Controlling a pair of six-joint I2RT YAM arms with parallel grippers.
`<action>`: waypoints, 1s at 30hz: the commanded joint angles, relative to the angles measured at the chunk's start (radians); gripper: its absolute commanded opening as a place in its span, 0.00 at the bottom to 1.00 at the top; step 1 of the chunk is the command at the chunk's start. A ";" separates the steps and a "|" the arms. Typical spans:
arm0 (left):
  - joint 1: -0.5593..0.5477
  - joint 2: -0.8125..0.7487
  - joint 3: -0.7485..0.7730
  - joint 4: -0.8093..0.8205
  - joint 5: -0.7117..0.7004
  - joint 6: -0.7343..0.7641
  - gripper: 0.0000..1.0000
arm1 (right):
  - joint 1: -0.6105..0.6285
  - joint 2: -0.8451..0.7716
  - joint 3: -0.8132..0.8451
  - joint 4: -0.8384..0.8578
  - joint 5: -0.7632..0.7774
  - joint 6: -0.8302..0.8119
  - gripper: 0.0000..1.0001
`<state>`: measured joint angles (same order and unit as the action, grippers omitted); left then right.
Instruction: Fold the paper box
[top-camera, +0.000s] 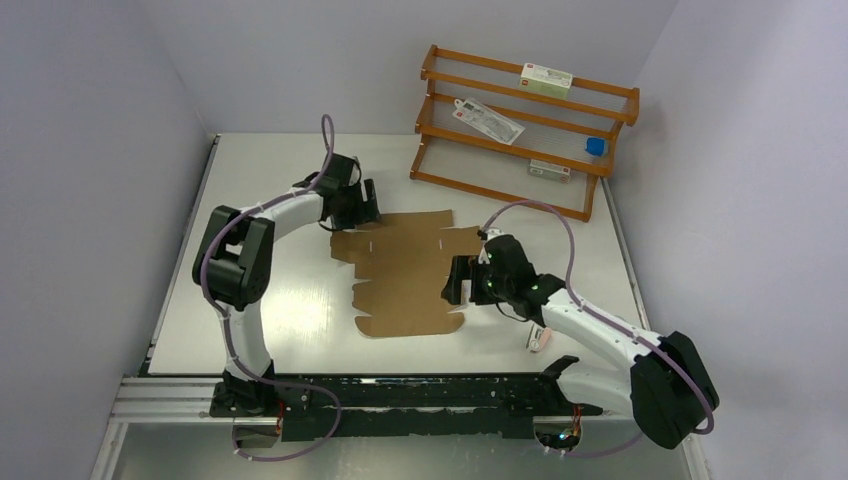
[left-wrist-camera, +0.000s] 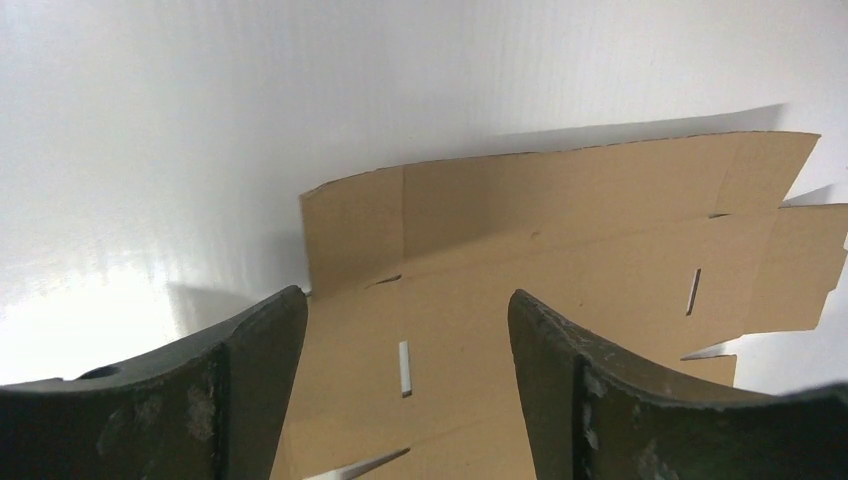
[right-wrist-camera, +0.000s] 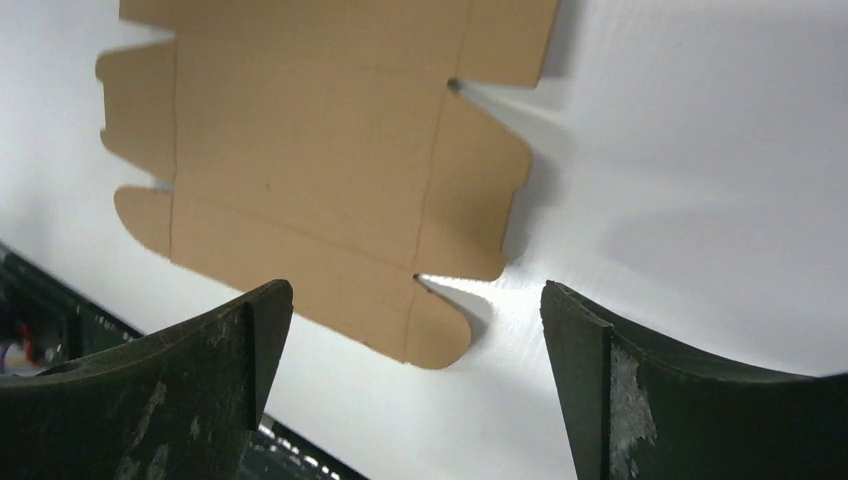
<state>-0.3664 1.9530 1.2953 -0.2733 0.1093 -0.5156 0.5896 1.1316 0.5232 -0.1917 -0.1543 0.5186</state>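
The paper box (top-camera: 405, 275) lies flat on the bench (top-camera: 280, 310), an unfolded brown sheet with creases, slots and rounded flaps. Its long axis runs away from the left tool (top-camera: 355, 210), which hovers at one corner, perhaps touching it, wide open and empty. The right tool (top-camera: 460, 282), fully spread and empty, stands just beside the opposite edge.

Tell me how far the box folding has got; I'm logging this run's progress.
Done: nothing; the paper box lies as a flat, unfolded sheet on the table. In hand: nothing gripped; the left end effector at its far-left corner and the right end effector by its right edge are both open. Left: every fold.
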 joint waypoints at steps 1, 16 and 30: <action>0.040 -0.108 0.012 -0.072 -0.040 0.023 0.79 | -0.007 -0.041 0.095 -0.087 0.185 -0.074 1.00; 0.227 -0.223 -0.044 -0.291 0.133 0.231 0.78 | -0.158 0.365 0.475 0.076 0.046 -0.233 0.99; 0.245 -0.033 0.064 -0.336 0.300 0.290 0.73 | -0.244 0.755 0.733 0.154 -0.075 -0.301 0.89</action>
<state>-0.1204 1.8839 1.2781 -0.5808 0.3431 -0.2516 0.3481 1.8332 1.1976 -0.0673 -0.1928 0.2546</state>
